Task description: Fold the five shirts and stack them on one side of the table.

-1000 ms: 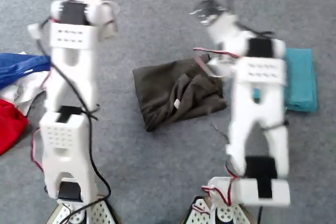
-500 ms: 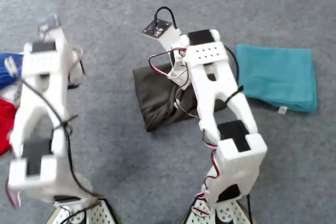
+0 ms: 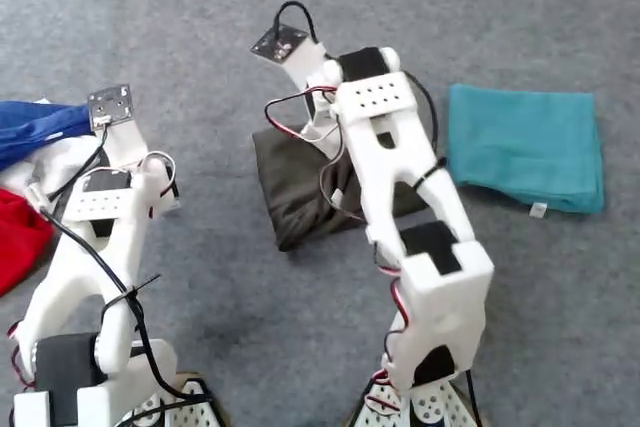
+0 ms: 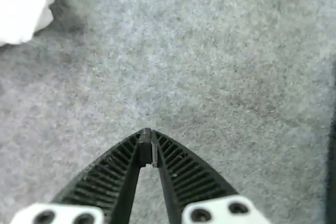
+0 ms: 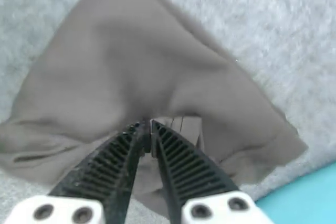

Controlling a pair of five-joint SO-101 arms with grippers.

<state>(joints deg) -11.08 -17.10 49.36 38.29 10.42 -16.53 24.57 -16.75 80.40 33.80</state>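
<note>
- While the left arm has pulled back from the far side to the near-left, its hand (image 4: 146, 153) sits with tips pressed together over bare grey surface (image 4: 226, 61). It holds nothing.
- Near-left pile: red shirt (image 3: 14, 237) is nearest, then white shirt (image 3: 30, 175), with blue shirt (image 3: 40, 125) farthest. All three are bunched, overlapping and not folded. The left arm now sits beside this pile.
- Middle: dark brown shirt (image 3: 295, 202) hasn't shifted in the last second.
  - It is a rumpled half-fold, not flat.
  - Its long axis runs across the surface, with the right end angled slightly toward the far side.
- The right arm has swung off the teal shirt and now sits over the dark one.
  - Right hand (image 5: 147, 129) has its tips pressed together a little above the cloth, next to a pale label (image 5: 188, 125).
  - Can't tell whether any fabric is caught between them.
- Right side: teal shirt (image 3: 525, 147) is now fully uncovered.
  - It is a flat folded rectangle with its long axis across the surface.
  - A small tag (image 3: 538, 210) sits at its near edge.
  - A strip of bare surface separates it from the dark shirt.
- My read: teal is done and marks the stack side, and the dark shirt is the one being worked on. It needs squaring up before it goes onto teal. The three at the left are untouched.
</note>
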